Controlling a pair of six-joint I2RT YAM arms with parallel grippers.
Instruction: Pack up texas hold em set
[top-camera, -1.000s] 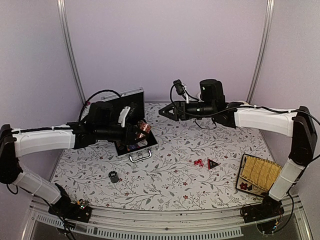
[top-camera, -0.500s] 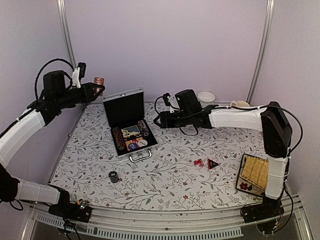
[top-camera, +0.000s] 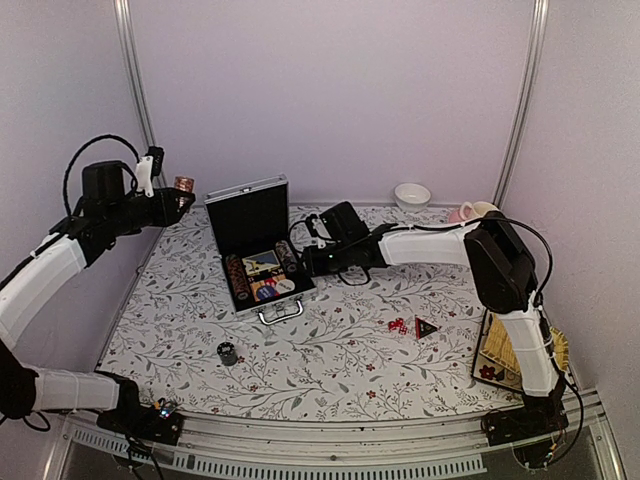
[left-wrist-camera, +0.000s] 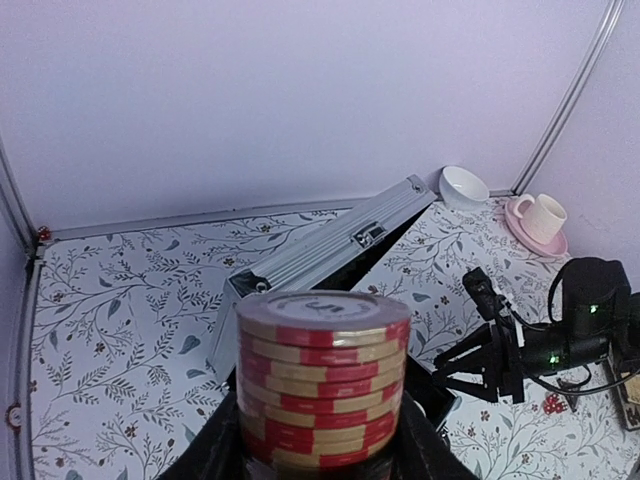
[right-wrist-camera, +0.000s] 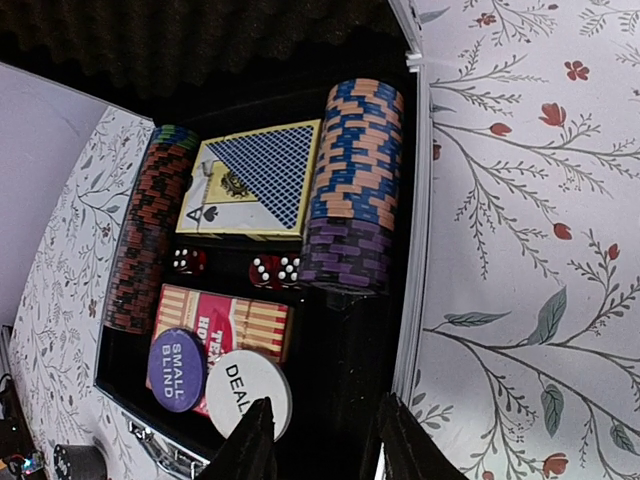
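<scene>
- The left fingers (left-wrist-camera: 412, 452) were clenched on a stack of red-and-tan chips (left-wrist-camera: 322, 380), held high at the upper left of the top view, above the floral surface (top-camera: 340, 370).
- The right fingers (right-wrist-camera: 258, 440) stood apart, grasping nothing, at the bottom of the right wrist view over the open aluminium briefcase (top-camera: 250, 215).
- Inside it lay a blue-and-purple chip stack (right-wrist-camera: 355, 180), a card deck (right-wrist-camera: 262, 175) and boxed dice (right-wrist-camera: 275, 268).
- Right of centre on the surface, loose red dice (top-camera: 397, 325) sat just beside the triangular marker (top-camera: 426, 327).

Lilac walls (top-camera: 330, 90), metal corner posts (top-camera: 135, 80), floral tabletop (top-camera: 330, 360)
</scene>
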